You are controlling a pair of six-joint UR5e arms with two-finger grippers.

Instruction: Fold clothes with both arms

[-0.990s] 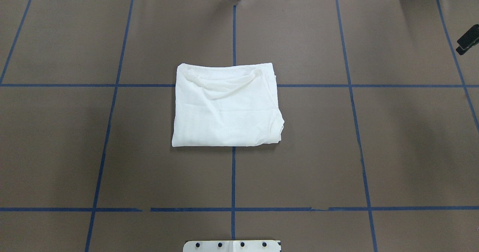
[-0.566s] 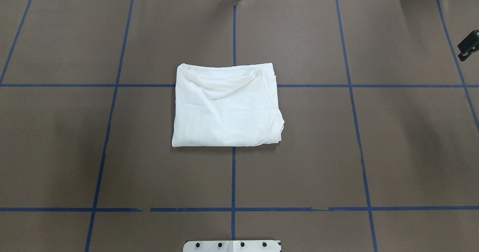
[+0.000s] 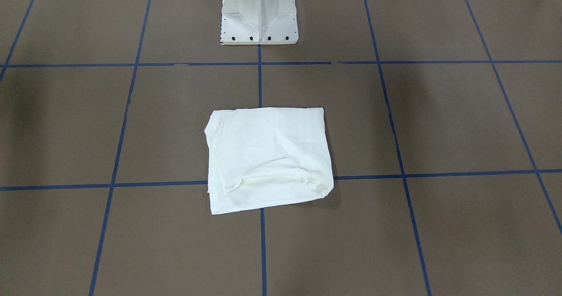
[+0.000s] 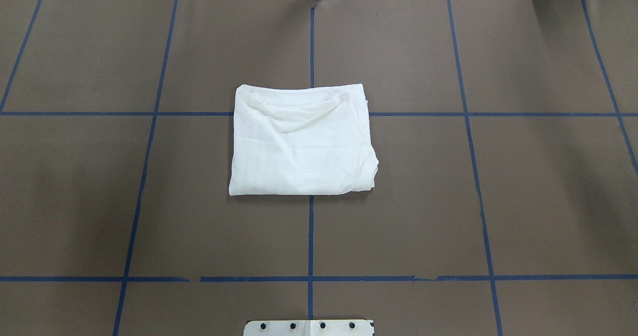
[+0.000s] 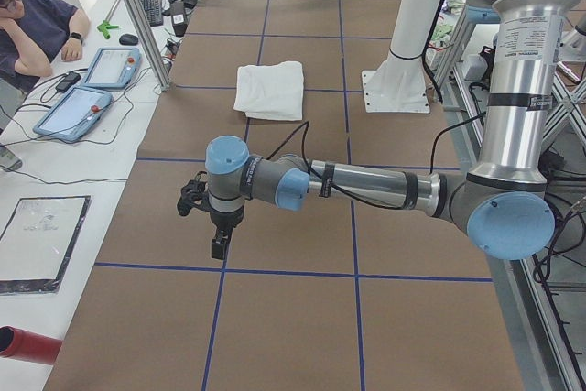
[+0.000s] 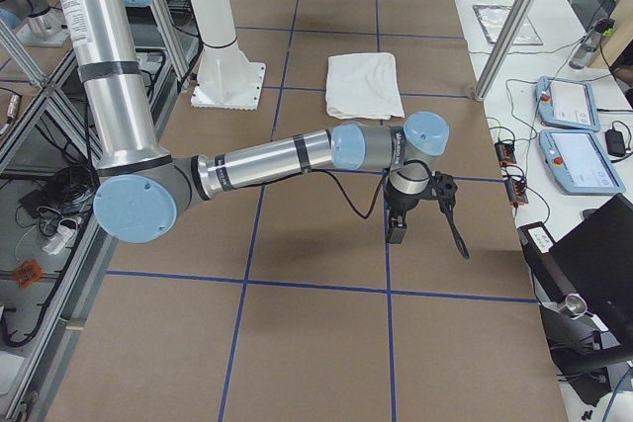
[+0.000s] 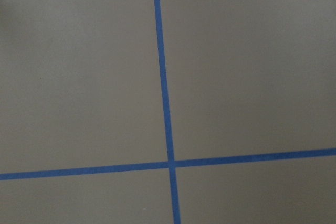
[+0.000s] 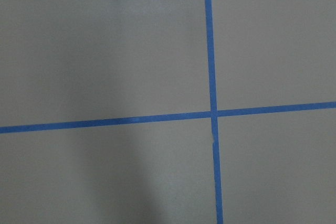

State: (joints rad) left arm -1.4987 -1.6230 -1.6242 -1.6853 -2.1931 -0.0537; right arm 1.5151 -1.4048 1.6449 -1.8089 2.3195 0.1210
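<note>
The clothes (image 4: 301, 144) are one white shirt folded into a neat rectangle at the middle of the brown table, also seen as clothes (image 3: 268, 160), clothes (image 5: 270, 89) and clothes (image 6: 363, 84). No arm touches it. My left gripper (image 5: 206, 226) hangs over the table far to my left of the shirt, and my right gripper (image 6: 427, 239) hangs far to my right. Both show only in the side views, so I cannot tell whether they are open or shut. The wrist views hold only brown cover and blue tape.
The white pedestal base (image 3: 259, 15) stands behind the shirt on my side. Blue tape lines (image 4: 310, 236) grid the table. A seated person (image 5: 27, 25) and teach pendants (image 5: 87, 89) are beyond the far edge, with more pendants (image 6: 574, 135) and cables there.
The black gripper part at the overhead view's right edge slid out of frame. The shirt has not moved.
</note>
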